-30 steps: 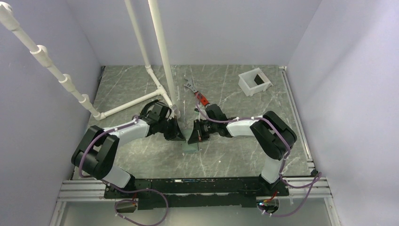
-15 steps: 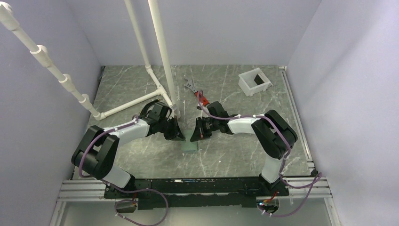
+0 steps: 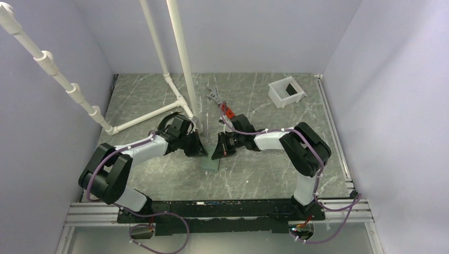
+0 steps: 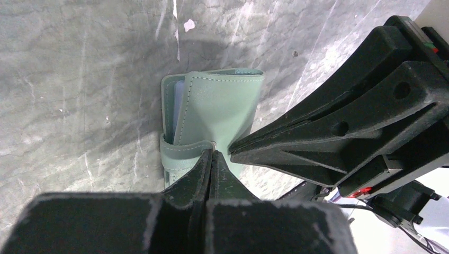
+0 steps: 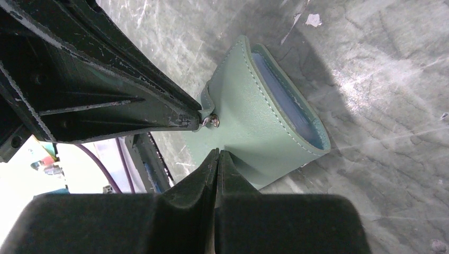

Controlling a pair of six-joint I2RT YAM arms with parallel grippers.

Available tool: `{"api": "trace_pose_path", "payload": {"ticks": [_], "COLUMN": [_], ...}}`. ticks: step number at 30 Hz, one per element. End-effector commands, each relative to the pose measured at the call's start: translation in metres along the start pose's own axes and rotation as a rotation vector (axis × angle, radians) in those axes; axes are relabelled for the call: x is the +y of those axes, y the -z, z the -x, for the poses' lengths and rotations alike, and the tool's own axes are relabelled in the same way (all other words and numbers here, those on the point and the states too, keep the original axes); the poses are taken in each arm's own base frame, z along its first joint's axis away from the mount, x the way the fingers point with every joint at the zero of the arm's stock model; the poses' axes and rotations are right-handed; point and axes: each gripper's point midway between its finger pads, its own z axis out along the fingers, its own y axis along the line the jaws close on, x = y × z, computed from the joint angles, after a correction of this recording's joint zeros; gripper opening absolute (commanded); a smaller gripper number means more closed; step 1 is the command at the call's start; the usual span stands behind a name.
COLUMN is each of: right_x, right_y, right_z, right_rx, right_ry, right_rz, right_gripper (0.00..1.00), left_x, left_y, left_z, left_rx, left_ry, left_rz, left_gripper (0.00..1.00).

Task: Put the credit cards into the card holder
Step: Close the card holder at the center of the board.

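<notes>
1. Top external view: the card holder point(image 3: 210, 165) lay on the table point(image 3: 159, 174) between the two arms; the left gripper point(image 3: 205, 154) and the right gripper point(image 3: 216, 153) met just above it, their tips close to each other.
2. In the left wrist view the left gripper was clenched; its tips pinched the strap point(image 4: 182, 151) that came around the side of the holder; a small metal stud point(image 5: 213, 121) sat at the end of this strap, just beside the tips.
3. The right gripper was clenched as well; in the right wrist view the cover point(image 5: 249, 121) of the holder rose and narrowed toward its tips, so we judged that it pinched the cover and did not only touch it.
4. A light blue card point(image 5: 283, 90) showed inside the holder, under the cover; the tan-brown card we could not find in any view, so we could not say where it was.
5. We judged the step in hand to be a late one: at least one card was in, and the two arms were busy with closing the holder by its strap.
6. The next move, in our opinion, called for bringing the stud over the cover to its socket and pressing it there; the cover should be held flat meanwhile, and the pull on the strap should be gentle, so that the holder does not tip and the card does not slide out.
</notes>
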Motion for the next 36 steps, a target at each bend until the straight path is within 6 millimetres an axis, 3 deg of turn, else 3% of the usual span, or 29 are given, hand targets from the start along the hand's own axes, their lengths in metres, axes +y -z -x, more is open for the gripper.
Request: {"api": "trace_pose_path", "payload": {"ticks": [1, 16, 28, 36], "right_x": [-0.029, -0.033, -0.035, -0.034], "right_y": [-0.016, -0.017, -0.015, -0.012], "right_z": [-0.017, -0.02, -0.022, -0.021], "right_rx": [0.026, 0.034, 0.036, 0.032], "right_ry": [0.007, 0.001, 0.0, 0.008], "right_rz": [-0.114, -0.124, -0.133, -0.146], "right_gripper": [0.0, 0.0, 0.0, 0.0], "left_x": [-0.029, -0.021, 0.0, 0.003], "left_y": [-0.002, -0.016, -0.023, -0.035], "left_z": [0.009, -0.005, -0.015, -0.026], "left_rx": [-0.05, -0.027, -0.011, 0.003], "left_ry": [-0.043, -0.064, -0.038, 0.049], "left_rz": [-0.077, -0.009, 0.059, -0.102], "left_gripper": [0.0, 0.0, 0.0, 0.0]}}
